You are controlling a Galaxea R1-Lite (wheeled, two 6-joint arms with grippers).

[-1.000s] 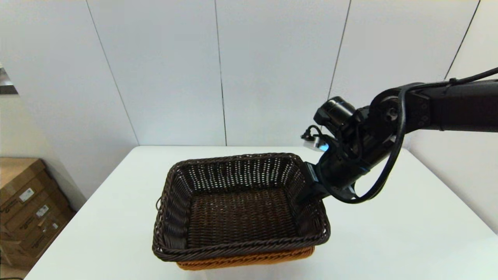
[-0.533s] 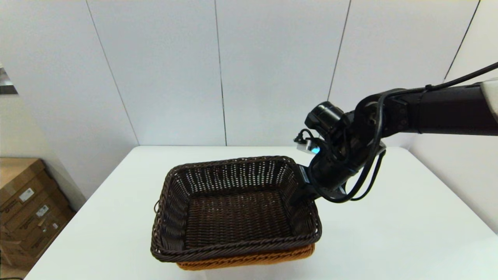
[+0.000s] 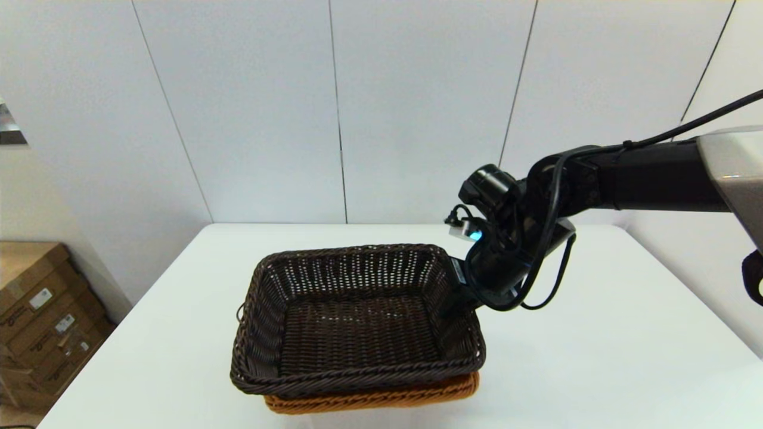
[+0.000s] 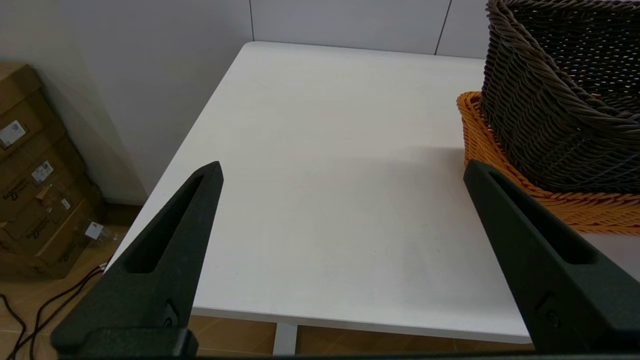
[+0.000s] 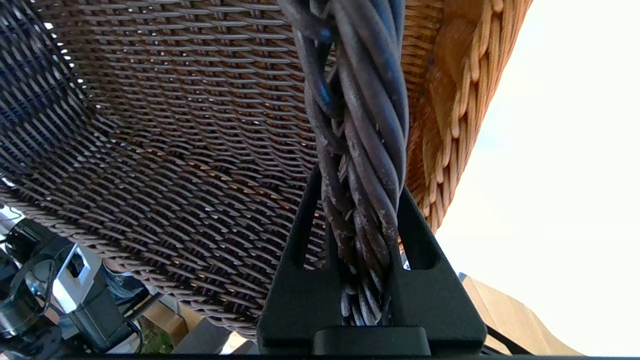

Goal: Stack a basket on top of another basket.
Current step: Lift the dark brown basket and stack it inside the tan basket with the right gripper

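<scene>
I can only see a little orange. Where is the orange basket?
In the head view, the orange basket sits near the table's front edge, right under the dark basket that the right claw grips by the rim.

The dark basket (image 3: 357, 319), an almost black rectangular wicker one with open-weave sides and a braided rim, sits nested in the orange basket (image 3: 381, 396), mouth up. It is slightly skewed, its rim overhanging on the left. Of the orange basket, only the braided rim and near wall show beneath it, near the table's front edge.
</scene>
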